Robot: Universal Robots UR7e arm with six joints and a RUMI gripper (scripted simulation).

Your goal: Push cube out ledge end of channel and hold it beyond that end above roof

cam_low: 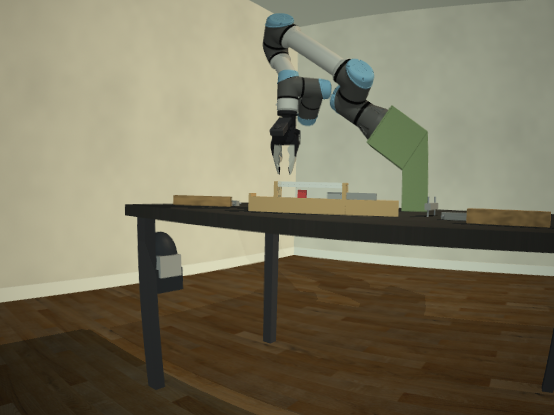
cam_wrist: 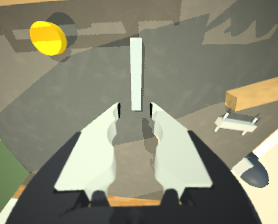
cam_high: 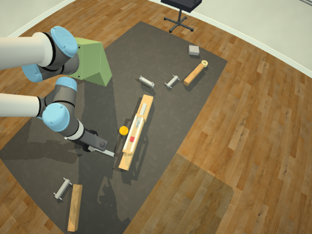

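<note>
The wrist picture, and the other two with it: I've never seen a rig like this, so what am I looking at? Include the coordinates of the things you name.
It's one jointed robot arm (cam_high: 19,52) (cam_low: 315,51) with a two-fingered gripper (cam_high: 91,149) (cam_low: 284,172) (cam_wrist: 135,104). The top picture looks down at the dark table (cam_high: 172,110) (cam_low: 325,223) (cam_wrist: 100,85); the exterior one looks from the side; the wrist one looks past the fingers. On the table are a wooden channel (cam_high: 124,162) (cam_low: 322,205) with a red cube (cam_high: 132,138) (cam_low: 302,194) inside, and loose pieces around it. The gripper is partly open, holding nothing.
</note>
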